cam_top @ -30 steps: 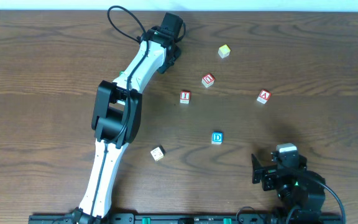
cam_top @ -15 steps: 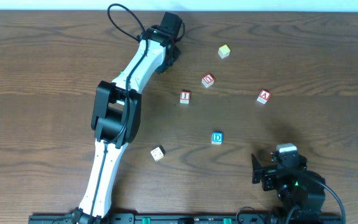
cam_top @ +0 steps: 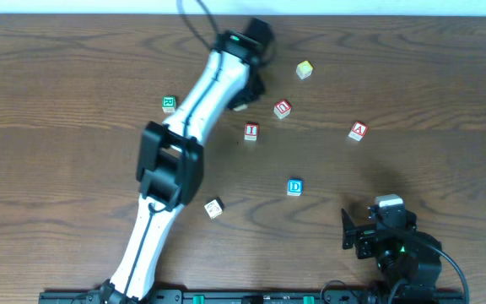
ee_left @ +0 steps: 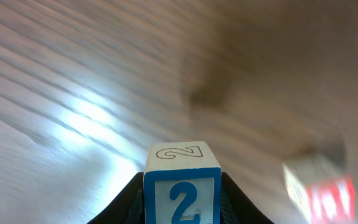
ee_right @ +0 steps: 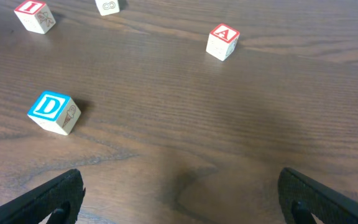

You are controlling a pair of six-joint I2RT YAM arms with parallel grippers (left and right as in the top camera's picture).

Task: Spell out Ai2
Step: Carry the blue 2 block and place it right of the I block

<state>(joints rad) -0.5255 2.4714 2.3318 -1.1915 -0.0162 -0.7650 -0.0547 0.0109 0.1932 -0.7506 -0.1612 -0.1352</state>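
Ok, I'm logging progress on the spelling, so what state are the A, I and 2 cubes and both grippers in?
2 cube: gripped in the left gripper.
A cube: free on the table, A up.
I cube: free on the table, I up.
left gripper: shut on the 2 cube.
right gripper: open, empty.

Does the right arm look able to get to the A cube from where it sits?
Probably yes. The right tool is open and empty, the A cube lies ahead of it with nothing between, and the D cube sits off to the side.
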